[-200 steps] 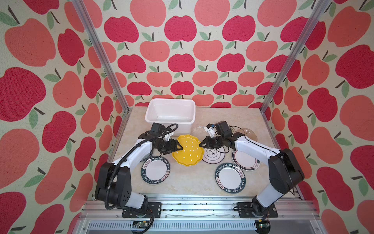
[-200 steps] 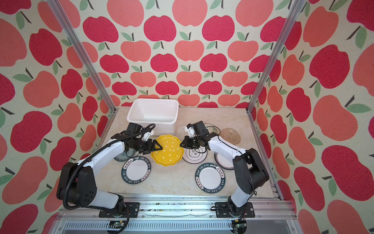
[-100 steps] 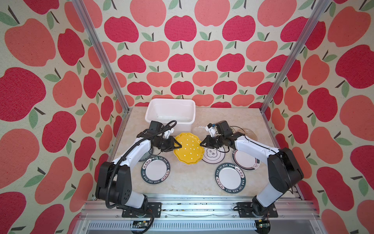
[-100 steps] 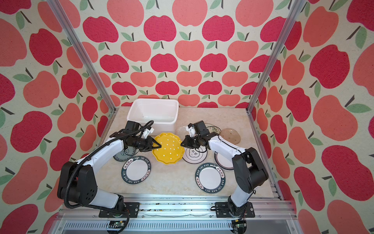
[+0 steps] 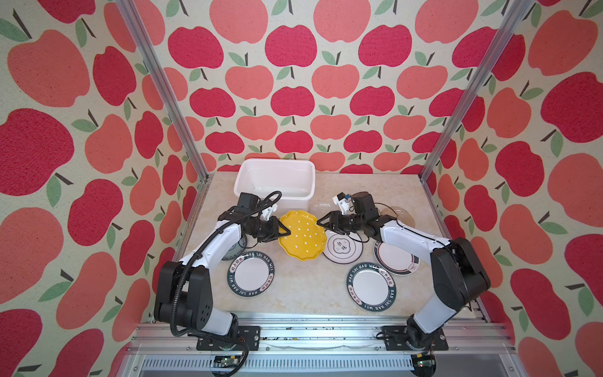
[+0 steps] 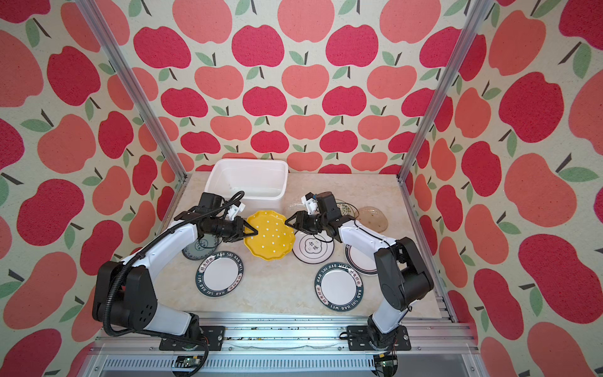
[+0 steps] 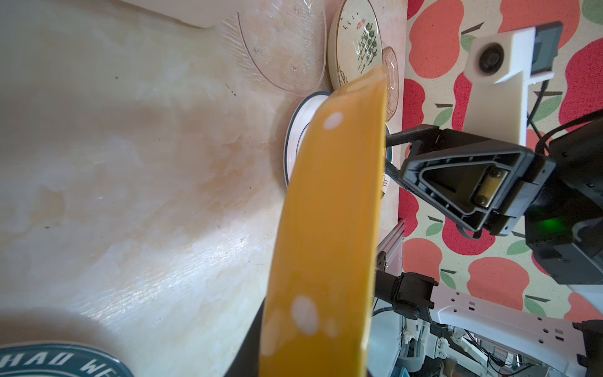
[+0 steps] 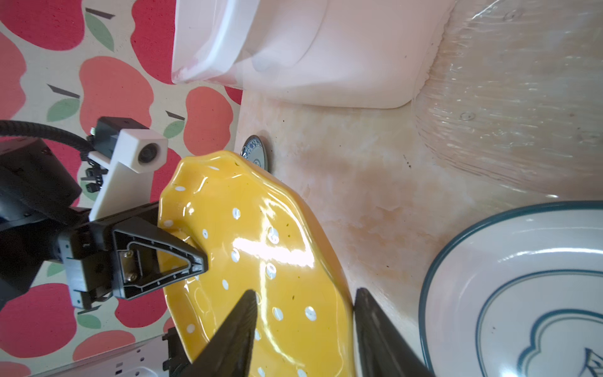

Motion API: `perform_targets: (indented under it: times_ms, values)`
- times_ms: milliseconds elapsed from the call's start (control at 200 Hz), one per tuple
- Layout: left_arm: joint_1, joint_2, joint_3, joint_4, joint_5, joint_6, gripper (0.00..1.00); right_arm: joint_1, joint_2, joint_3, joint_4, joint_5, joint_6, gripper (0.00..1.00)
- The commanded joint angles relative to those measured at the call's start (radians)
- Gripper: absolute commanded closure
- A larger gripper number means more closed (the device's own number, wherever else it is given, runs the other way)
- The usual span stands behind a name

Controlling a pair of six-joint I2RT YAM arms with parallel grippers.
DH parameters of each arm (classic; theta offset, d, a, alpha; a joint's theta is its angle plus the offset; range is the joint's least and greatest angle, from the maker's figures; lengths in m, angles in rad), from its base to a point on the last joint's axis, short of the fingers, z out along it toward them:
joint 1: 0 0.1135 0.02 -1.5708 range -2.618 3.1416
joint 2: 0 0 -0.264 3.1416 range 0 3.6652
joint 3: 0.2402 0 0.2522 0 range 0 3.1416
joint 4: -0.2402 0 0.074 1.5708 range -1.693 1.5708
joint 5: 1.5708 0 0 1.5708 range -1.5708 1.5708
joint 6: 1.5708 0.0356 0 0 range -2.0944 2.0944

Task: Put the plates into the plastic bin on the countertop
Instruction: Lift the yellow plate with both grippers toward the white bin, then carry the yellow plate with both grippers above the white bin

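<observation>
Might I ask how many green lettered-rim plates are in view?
2. The left lettered plate lies at the front of the countertop, the right lettered plate likewise. A dark-rimmed plate under the right arm is partly hidden.

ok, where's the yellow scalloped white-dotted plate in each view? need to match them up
In a top view: yellow scalloped white-dotted plate mid-scene, just in front of the white plastic bin.
In a top view: same spot, bin behind it.
Left wrist: edge-on yellow band through the middle; bin corner at the frame edge.
Right wrist: face-on, tilted; bin wall beyond.
Shared landmark: the bin.
</observation>
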Motion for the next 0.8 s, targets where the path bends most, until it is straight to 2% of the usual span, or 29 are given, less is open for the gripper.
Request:
perform_targets:
  times_ms: [0, 255, 440, 605, 795]
  values:
    - [0.002, -0.02, 0.082, -0.022, 0.056, -0.008, 1.0, -0.012, -0.047, -0.02, 0.15, -0.087, 0.044, 0.38]
    - [-0.014, 0.003, 0.199, -0.093, 0.11, 0.003, 1.0, -0.037, -0.057, -0.032, 0.2, -0.176, 0.087, 0.31]
    - [-0.026, 0.008, 0.239, -0.128, 0.118, 0.018, 1.0, -0.085, -0.167, -0.053, 0.134, -0.128, 0.035, 0.3]
    - [-0.031, 0.024, 0.283, -0.127, 0.118, 0.018, 1.0, -0.127, -0.244, -0.025, -0.004, -0.102, -0.037, 0.28]
    - [-0.03, 0.058, 0.349, -0.078, 0.138, -0.016, 1.0, -0.142, -0.244, -0.021, -0.057, -0.146, -0.035, 0.28]
